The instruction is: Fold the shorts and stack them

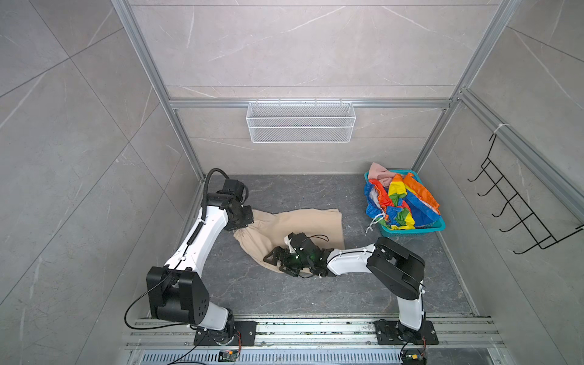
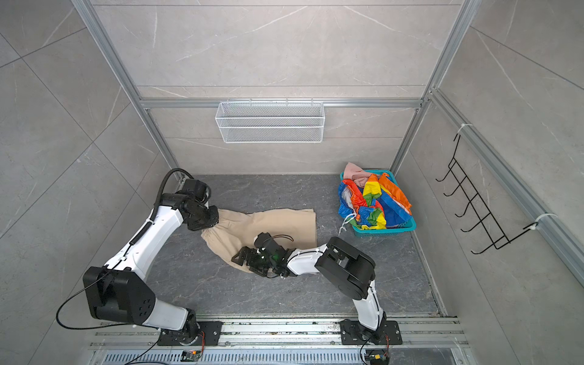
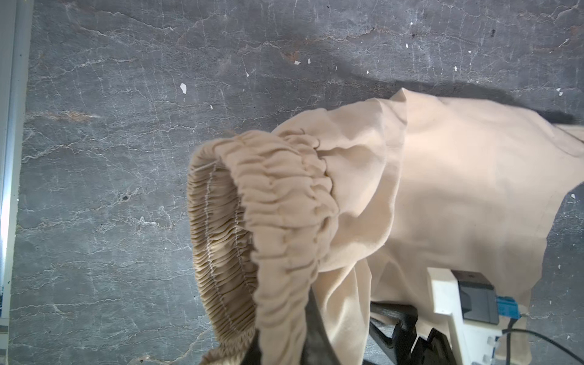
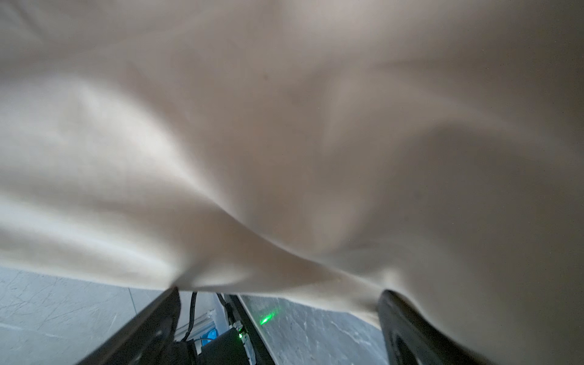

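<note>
Beige shorts (image 1: 294,226), waistband in left end effector (image 3: 281,347)

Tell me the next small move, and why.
Probably close the right gripper on the beige shorts. The left gripper is shut on their waistband, while the right one stands open with beige cloth between its jaws. A second grip would let both arms spread them for folding.

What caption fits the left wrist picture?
Left gripper shut on the beige shorts by their elastic waistband, over the dark tabletop.
</note>
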Robot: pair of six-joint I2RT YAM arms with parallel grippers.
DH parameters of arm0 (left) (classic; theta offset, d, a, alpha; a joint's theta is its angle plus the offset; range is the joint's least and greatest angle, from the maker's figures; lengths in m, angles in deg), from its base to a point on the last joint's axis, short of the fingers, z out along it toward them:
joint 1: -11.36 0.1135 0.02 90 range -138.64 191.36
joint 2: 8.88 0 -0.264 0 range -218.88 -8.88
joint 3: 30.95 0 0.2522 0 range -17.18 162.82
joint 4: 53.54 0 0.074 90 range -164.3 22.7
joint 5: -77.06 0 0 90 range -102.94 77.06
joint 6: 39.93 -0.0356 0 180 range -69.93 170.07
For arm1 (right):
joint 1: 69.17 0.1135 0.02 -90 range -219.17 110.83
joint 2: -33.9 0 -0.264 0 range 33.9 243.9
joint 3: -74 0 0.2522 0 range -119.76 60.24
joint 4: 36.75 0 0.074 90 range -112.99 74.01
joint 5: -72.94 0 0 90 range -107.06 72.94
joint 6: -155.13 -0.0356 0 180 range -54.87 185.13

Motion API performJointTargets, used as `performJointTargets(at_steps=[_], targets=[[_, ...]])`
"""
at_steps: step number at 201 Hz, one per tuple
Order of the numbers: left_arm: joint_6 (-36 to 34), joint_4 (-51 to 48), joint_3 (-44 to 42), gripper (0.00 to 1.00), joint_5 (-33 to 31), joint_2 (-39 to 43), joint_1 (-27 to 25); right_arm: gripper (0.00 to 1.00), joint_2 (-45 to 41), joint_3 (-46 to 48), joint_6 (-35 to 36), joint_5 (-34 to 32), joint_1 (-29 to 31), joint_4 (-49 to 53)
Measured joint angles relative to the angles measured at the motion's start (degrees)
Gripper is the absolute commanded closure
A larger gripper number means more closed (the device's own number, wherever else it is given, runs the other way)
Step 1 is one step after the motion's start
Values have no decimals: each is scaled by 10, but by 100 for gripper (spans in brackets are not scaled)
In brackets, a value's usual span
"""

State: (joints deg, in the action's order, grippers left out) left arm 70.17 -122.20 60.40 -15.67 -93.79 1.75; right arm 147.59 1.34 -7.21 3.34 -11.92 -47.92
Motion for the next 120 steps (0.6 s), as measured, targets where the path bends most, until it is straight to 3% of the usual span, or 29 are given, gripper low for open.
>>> performJointTargets(at_steps=[25,53,86,103,120], targets=[[-7,-13,10,100,-12,0,1,1,-20,2,16,9,-2,30],[-20,-31,27,100,-35,0,2,1,-126,-11,100,-12,-24,182],[-37,-57,53,100,-72,-2,2,1,-208,-62,214,-52,-141,324],[-44,-72,70,100,-97,-8,3,1,-204,-64,266,-85,-206,380],[-50,-85,84,100,-115,-14,3,1,-180,-64,309,-116,-233,433]])
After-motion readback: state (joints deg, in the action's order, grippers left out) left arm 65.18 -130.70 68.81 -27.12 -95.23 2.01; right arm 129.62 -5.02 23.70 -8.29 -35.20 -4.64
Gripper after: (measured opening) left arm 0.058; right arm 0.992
